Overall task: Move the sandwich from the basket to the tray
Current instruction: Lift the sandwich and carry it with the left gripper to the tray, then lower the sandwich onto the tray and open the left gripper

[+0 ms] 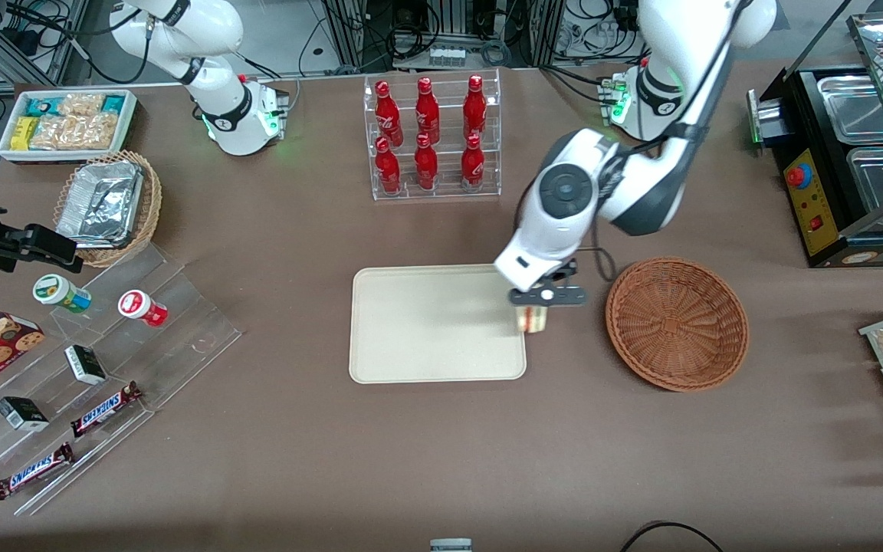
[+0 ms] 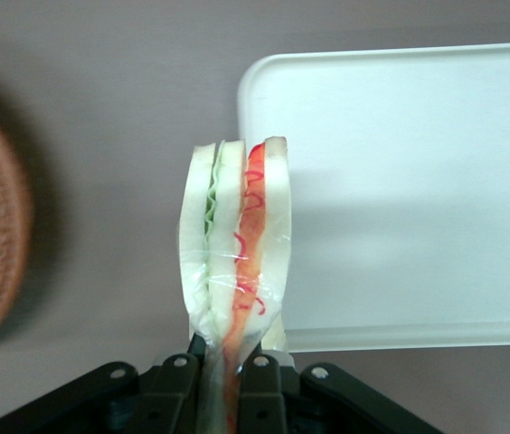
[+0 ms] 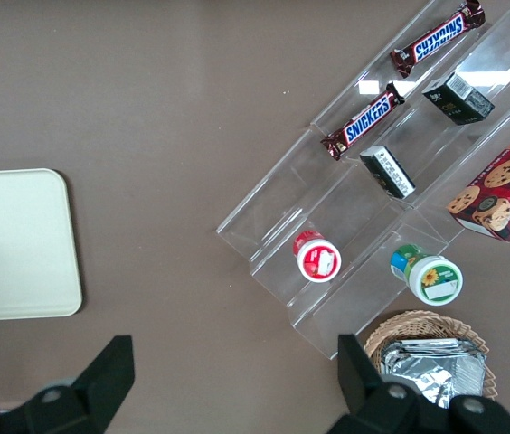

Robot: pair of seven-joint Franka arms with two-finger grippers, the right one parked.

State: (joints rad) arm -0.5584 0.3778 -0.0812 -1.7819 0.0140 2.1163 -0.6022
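Sandwich [image 2: 235, 244], wrapped in clear film, is clamped at its lower end in the hand [image 2: 230, 384], over the tray [image 1: 434, 322] edge at the tray's 3 o'clock side. Basket [image 1: 677, 323] sits just beside the tray on the table [image 1: 441, 460]; the arm hides most of the sandwich in the front view.

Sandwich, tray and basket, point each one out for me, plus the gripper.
sandwich [image 2: 237, 235]: left wrist view, layered edge.
tray [image 1: 426, 322]: front view, bare floor.
basket [image 1: 676, 323]: front view, woven floor.
gripper [image 2: 221, 384]: left wrist view, shut on sandwich.

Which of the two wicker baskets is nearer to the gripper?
The dark-brown basket, empty, beside the tray. The gripper holds the sandwich next to it.
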